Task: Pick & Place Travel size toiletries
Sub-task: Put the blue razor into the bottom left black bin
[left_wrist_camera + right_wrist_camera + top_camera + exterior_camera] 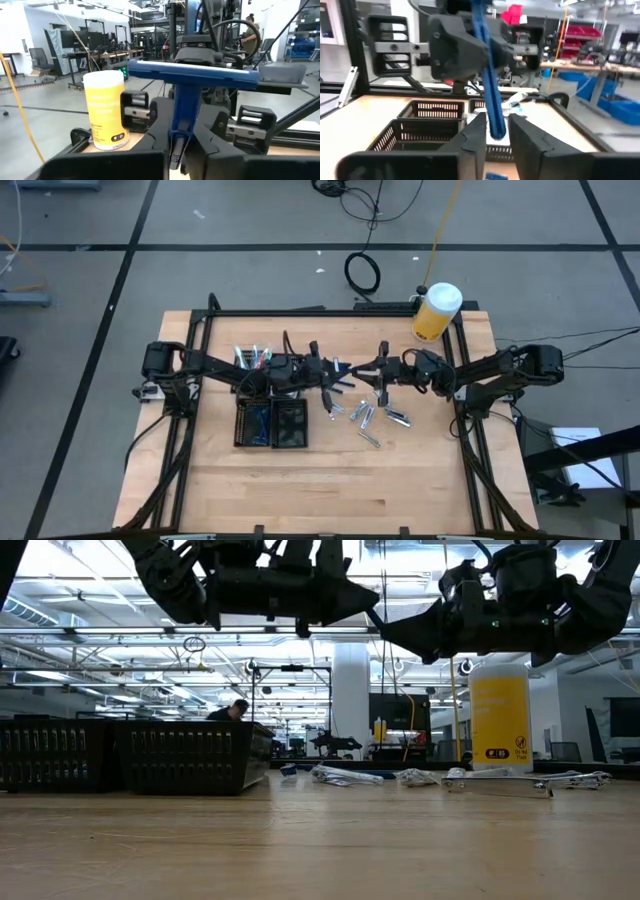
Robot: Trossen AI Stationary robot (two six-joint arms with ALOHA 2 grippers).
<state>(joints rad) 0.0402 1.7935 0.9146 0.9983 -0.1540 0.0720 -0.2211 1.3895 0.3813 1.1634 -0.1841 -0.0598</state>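
A blue razor is held up in the air over the table's middle, where my two grippers meet tip to tip. My left gripper is shut on its handle; the broad head stands above, in front of the right arm. My right gripper is open, its fingers on either side of the blue handle's end. More travel size toiletries, silvery nail clippers and the like, lie on the wood below. Thin sticks show near the left arm. My left gripper pinches the lower part of the razor's handle between its two fingers. The razor rises from the fingers, head uppermost, lifted clear of the table. My right gripper's fingers stand close beside the handle's end; I cannot tell whether they touch it.
A black compartment tray stands left of centre below the left arm. A yellow jar with a white lid stands at the far right corner. Black frame rails edge the table. The near half of the wood is bare.
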